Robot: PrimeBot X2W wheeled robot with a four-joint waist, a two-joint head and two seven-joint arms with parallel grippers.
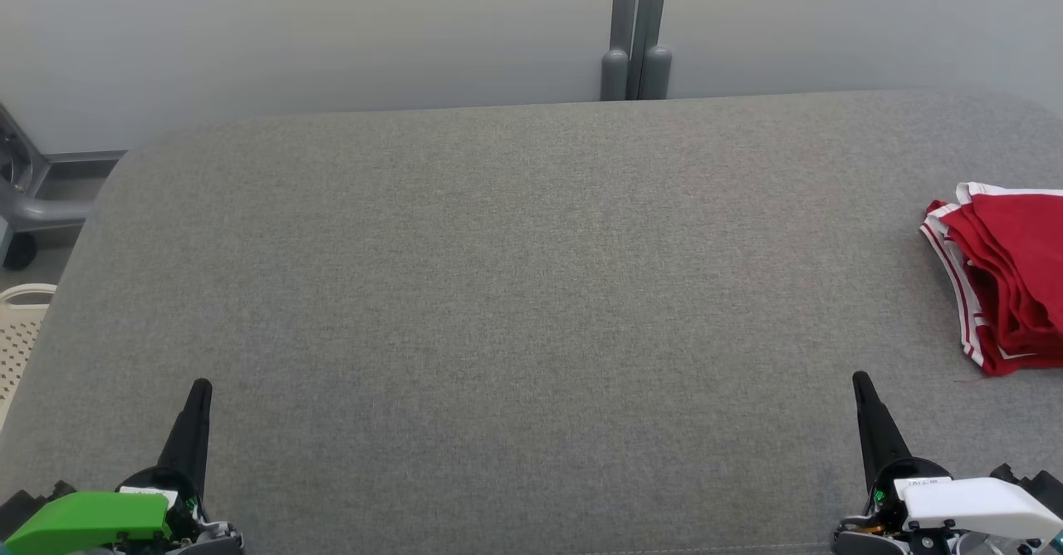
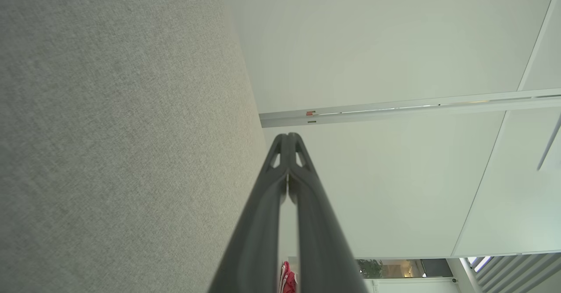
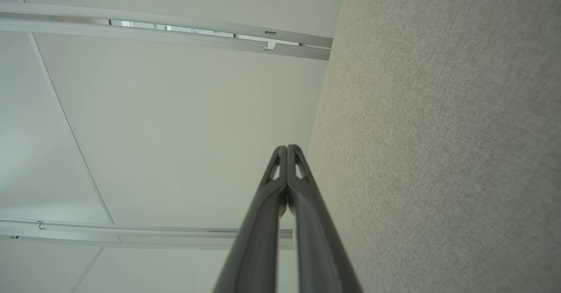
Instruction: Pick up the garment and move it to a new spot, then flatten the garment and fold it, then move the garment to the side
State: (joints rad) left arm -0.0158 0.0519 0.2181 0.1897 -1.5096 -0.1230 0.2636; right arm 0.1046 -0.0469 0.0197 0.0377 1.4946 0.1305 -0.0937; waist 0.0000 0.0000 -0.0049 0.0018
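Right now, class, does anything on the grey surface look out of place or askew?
Nothing stands out: the red garment lies in loose folds at the right side of the grey fabric surface, partly out of frame.

1. In the head view the left gripper (image 1: 199, 390) rises from the lower left corner of the frame. It leans slightly right, with its jaws pressed together into a single dark spike, and it holds nothing.
2. A green cover (image 1: 91, 520) sits on its wrist at the bottom left edge.
3. The right gripper (image 1: 862, 382) rises from the lower right and leans slightly left. Its jaws are likewise together and empty.
4. A white cover (image 1: 972, 505) sits on its wrist at the bottom right edge.
5. In each wrist view the jaws climb from the bottom centre and meet at the tips near mid-frame.
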